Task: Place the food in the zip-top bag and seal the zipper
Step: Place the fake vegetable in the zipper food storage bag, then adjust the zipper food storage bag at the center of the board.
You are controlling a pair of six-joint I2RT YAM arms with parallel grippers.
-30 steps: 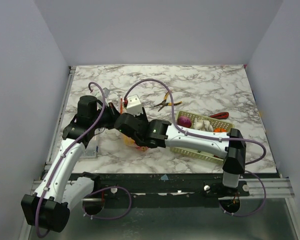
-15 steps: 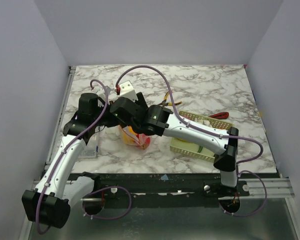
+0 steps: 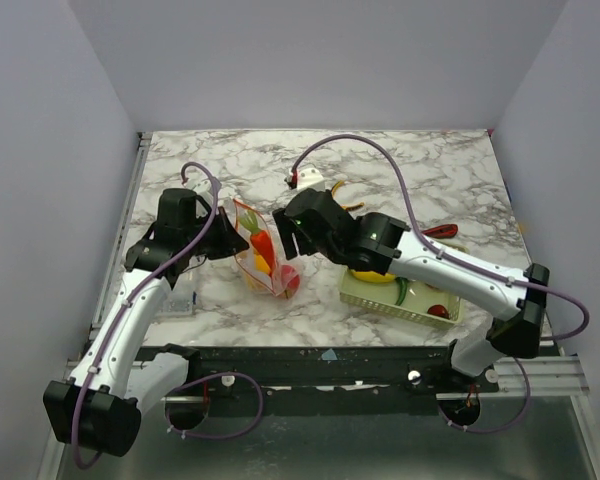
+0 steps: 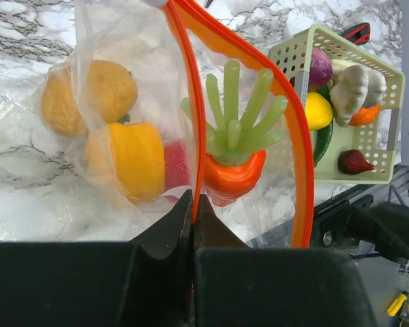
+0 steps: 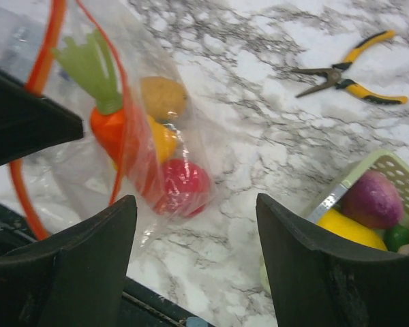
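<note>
The zip-top bag (image 3: 252,275) is held up on the bench (image 3: 410,180), left of the green basket (image 3: 380,297), its orange zipper (image 4: 298,150) clenched in the left tool (image 4: 193,208). A toy carrot (image 4: 233,177), yellow pieces (image 4: 126,157) and a red fruit (image 5: 184,187) are contained in it. The right tool (image 5: 194,211) is released, empty, just right of the bag.

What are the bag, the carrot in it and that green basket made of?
The bag looks like clear plastic film: crinkled, glossy, see-through. The carrot seems moulded plastic, smooth, evenly coloured. The basket looks like rigid pale green plastic mesh.
</note>
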